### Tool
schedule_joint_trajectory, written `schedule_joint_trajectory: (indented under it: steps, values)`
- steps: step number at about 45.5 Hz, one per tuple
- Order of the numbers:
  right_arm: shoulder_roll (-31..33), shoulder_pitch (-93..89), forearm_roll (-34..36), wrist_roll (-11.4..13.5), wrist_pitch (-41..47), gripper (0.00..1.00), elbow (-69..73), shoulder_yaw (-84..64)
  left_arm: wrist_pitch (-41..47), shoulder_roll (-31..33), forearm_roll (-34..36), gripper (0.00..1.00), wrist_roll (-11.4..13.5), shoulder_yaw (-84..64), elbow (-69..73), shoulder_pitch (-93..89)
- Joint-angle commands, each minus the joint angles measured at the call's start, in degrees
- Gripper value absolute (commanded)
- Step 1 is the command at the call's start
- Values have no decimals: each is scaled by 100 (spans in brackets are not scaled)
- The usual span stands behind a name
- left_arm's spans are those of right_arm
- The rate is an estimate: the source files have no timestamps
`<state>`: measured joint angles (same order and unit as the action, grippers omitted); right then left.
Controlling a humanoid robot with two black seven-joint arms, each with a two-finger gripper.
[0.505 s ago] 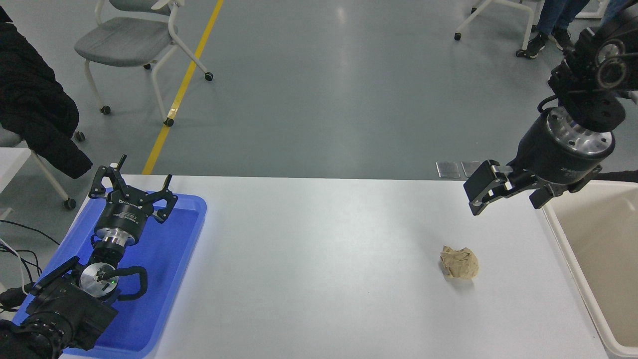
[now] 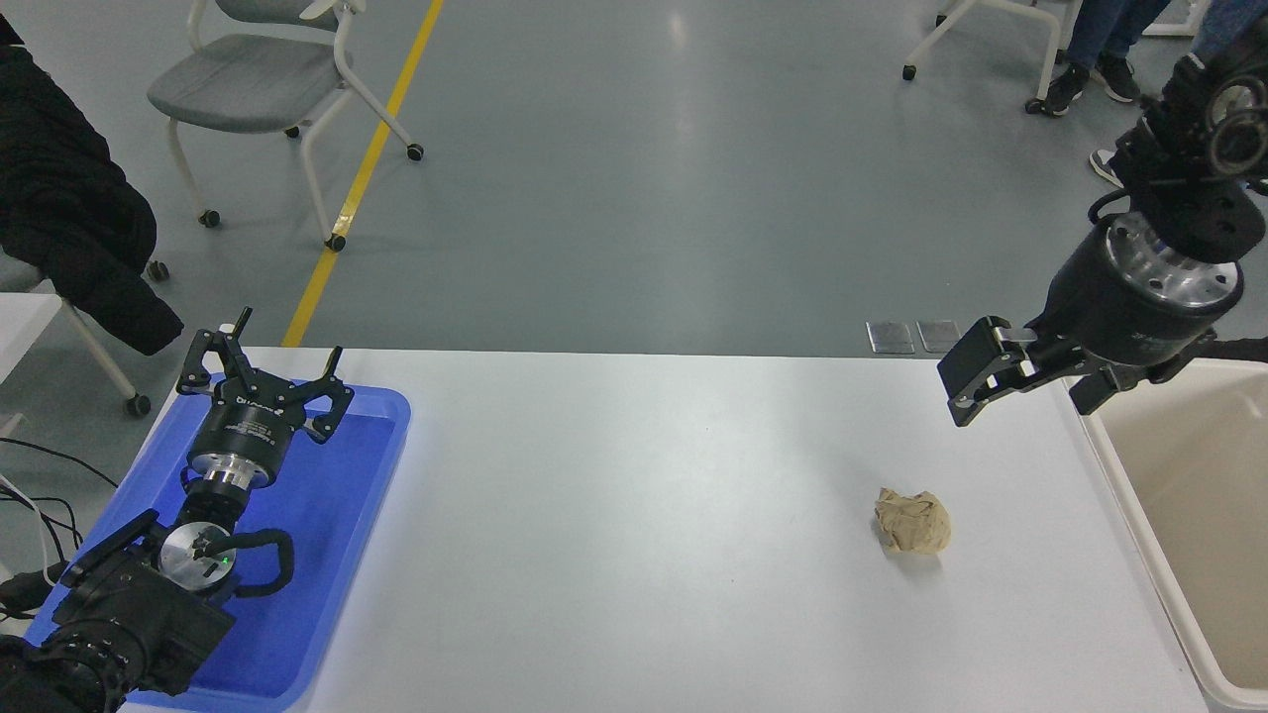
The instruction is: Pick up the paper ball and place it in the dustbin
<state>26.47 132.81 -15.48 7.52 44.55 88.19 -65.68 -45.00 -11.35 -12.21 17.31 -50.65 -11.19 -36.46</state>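
The paper ball [image 2: 912, 521], a wrinkled tan-brown wad, lies on the white table [image 2: 634, 555] at the right of centre. My right gripper [image 2: 1030, 388] hangs open in the air above and behind the ball, a little to its right, holding nothing. The cream-beige dustbin [image 2: 1124, 485] stands at the table's right edge, cut off by the picture; its inside looks bare where it shows. My left gripper [image 2: 264, 368] is parked open over the blue tray at the lower left.
A flat blue tray [image 2: 337, 515] lies under the left arm at the table's left end. Beyond the table are a grey chair [image 2: 258, 84], a black jacket on another chair [image 2: 69, 208] and a person's feet [image 2: 1085, 79] at the top right.
My right gripper has shifted a little to the right, toward the dustbin side. The paper ball and the left arm have not moved.
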Motion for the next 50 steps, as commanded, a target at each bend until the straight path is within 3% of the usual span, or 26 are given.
schedule_joint_trajectory:
  steps: [1, 35, 50]
  values:
    - [34, -439, -192, 12, -192, 100, -178, 56, 0, 1, 8, 100, 0, 3, 3, -1]
    - [25, -4280, -1115, 12, -719, 100, -3263, 1980, 0, 1, 8, 100, -9, 3, -15, -1]
    - [-661, -5625, -1265, 21, -1115, 100, -4336, 2736, 0, 1, 8, 100, -9, 3, 3, -1]
